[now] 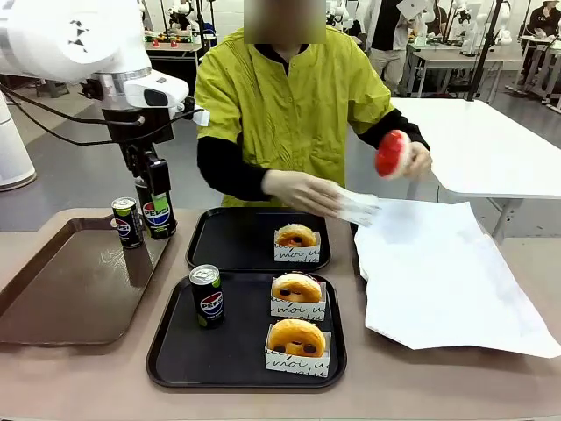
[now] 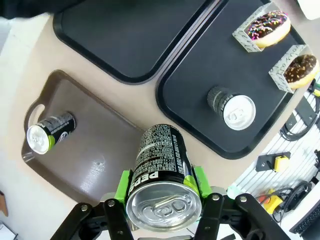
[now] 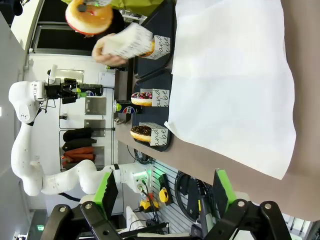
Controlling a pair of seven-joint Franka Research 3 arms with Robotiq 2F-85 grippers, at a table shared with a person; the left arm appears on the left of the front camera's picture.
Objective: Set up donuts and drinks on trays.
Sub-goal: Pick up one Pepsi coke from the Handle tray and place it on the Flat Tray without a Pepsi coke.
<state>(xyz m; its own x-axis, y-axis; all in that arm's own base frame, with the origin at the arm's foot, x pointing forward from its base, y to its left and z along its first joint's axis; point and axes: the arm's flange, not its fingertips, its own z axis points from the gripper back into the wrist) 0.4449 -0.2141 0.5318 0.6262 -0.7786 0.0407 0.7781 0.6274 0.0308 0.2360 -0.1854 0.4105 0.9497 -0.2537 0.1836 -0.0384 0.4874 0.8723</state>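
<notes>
left tool [image 2: 161, 200] upright, gripping can [image 2: 160, 175]

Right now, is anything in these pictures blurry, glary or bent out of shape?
Front view: the brown tray shows a pale sheen. Left wrist view: the held can looms oversized, wide-angle stretched, its top glinting. Right wrist view: everything lies sideways; the white paper looks washed out.

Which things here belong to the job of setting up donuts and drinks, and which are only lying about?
Belong:
- two black square plastic trays
- slim black Pepsi cans
- sleeved golden-brown ring donuts
- red-iced donut in the person's hand
- can in left gripper

Lying about:
- long brown tray
- white paper sheet
</notes>
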